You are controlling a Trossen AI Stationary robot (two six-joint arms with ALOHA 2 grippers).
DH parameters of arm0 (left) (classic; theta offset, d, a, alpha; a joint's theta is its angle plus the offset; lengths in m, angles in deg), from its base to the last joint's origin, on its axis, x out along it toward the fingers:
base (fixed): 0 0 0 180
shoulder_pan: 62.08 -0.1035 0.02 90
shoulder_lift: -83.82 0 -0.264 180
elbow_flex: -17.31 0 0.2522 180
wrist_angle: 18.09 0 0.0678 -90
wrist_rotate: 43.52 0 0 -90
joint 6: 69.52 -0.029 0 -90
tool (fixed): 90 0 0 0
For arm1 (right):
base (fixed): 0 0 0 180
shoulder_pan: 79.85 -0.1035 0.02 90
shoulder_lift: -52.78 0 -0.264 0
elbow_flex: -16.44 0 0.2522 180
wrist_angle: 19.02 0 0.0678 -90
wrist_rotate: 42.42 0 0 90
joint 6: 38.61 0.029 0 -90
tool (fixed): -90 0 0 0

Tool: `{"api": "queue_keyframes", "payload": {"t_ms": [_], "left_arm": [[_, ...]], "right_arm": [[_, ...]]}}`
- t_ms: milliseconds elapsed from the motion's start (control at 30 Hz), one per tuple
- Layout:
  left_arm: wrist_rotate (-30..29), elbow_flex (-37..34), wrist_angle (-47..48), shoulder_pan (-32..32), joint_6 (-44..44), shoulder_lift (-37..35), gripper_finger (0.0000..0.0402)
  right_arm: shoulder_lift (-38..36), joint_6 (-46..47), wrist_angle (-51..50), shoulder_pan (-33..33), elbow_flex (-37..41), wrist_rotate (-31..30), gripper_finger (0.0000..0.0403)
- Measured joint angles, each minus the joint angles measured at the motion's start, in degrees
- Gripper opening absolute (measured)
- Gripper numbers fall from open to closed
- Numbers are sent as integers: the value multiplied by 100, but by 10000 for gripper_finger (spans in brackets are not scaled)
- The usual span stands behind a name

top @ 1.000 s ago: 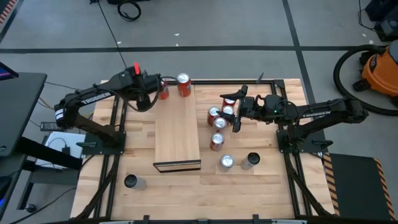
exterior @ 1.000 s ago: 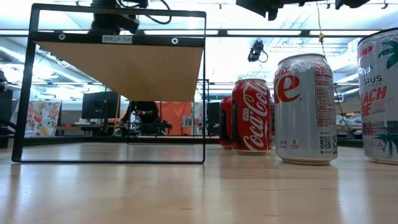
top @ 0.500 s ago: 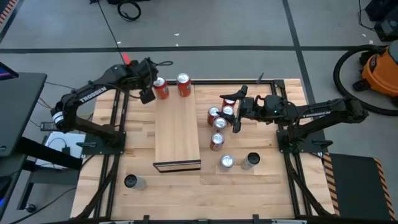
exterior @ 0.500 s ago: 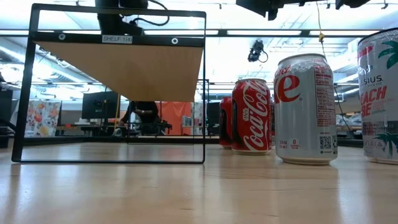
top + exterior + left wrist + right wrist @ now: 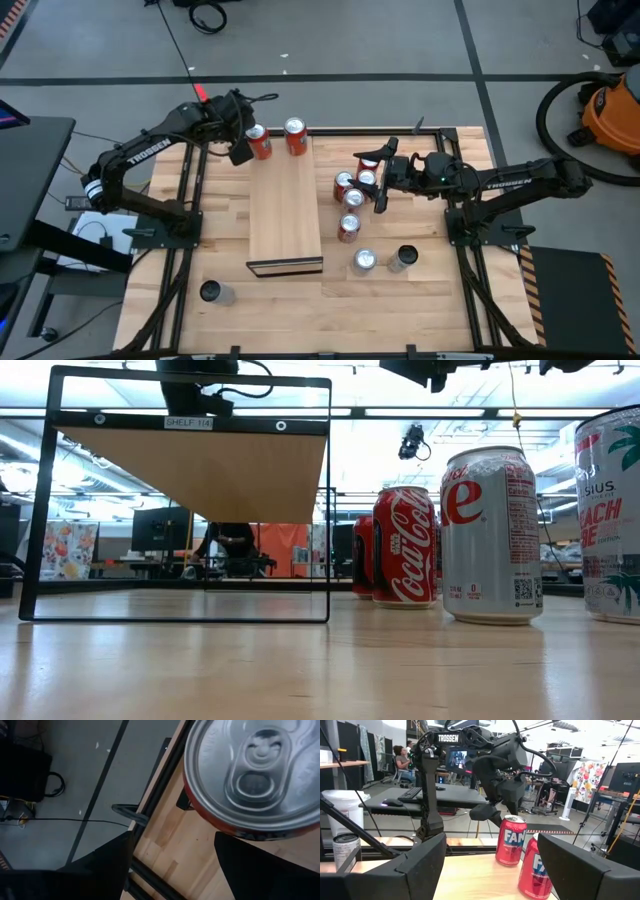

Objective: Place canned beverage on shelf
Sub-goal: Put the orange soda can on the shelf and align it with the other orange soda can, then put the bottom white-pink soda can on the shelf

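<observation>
The shelf (image 5: 285,205) is a long pale board raised above the slatted table on a black frame; in the low view (image 5: 190,470) it shows its dark-edged open end. Two red cans stand upright at its far end, one at the left corner (image 5: 259,142) and one beside it (image 5: 295,135); both also show in the right wrist view (image 5: 510,840) (image 5: 536,867). My left gripper (image 5: 240,145) is open and hovers just left of and above the left can, whose top fills the left wrist view (image 5: 255,775). My right gripper (image 5: 378,185) is open and empty high above a cluster of cans.
Several cans (image 5: 350,205) stand in a cluster right of the shelf, with one silver-topped and one dark-topped can nearer. A pale can with a dark top (image 5: 210,291) stands near left. Black frame rails (image 5: 190,190) run along the table's sides. In the low view, cans (image 5: 490,535) stand right of the shelf.
My left gripper has shifted a little at about the same height by the red can at the shelf's far left corner. The can stays upright where it was and now shows fully.
</observation>
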Motion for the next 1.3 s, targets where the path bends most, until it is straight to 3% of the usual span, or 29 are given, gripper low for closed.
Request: {"api": "queue_keyframes", "payload": {"t_ms": [767,1033,1133,1233,1300], "left_arm": [[266,0,-140,0,81,15,288],[257,11,929,344,298,-331,288],[751,11,1904,660,1055,-496,288],[1739,11,2651,1075,1953,-604,288],[2563,10,2566,1475,2658,-662,288]], "right_arm": [[0,0,2,0,0,-1,323],[0,-4,2,3,0,-2,323],[0,-2,2,17,0,-2,323],[1,1,9,17,0,-4,323],[0,27,7,17,0,-3,323]]}}
